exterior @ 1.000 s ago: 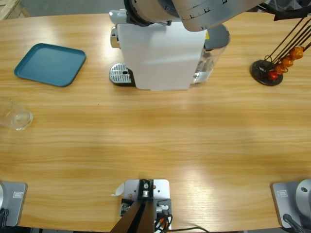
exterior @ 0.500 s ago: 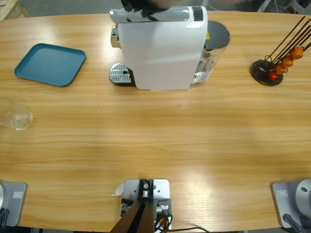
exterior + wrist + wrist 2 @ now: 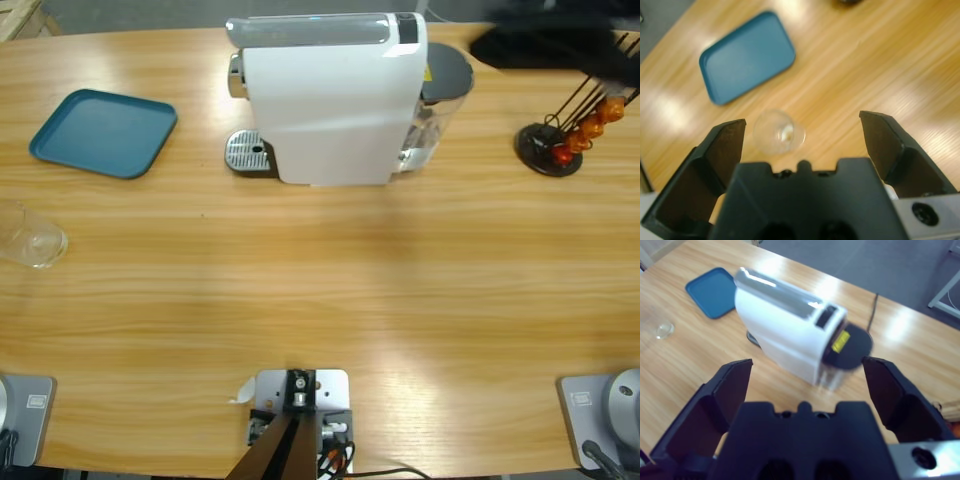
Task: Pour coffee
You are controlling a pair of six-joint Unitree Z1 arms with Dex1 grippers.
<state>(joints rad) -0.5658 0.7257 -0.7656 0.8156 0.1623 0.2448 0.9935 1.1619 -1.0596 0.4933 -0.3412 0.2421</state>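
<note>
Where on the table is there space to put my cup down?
The wide bare wood in front of the white coffee machine is free, from the clear glass on one side across to the far edge. It is crowded at the back: blue tray, machine, capsule stand.

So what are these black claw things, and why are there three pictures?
The claws are robot fingers. Two robot arms work at a wooden table. One picture looks down from above. The other two come from cameras on the arms' wrists. The left gripper is open, looking down at a clear glass beside a blue tray. The right gripper is open too, looking at a white coffee machine. From above you also see a stand of orange capsules. Nothing is held. The glass looks almost empty.
</note>
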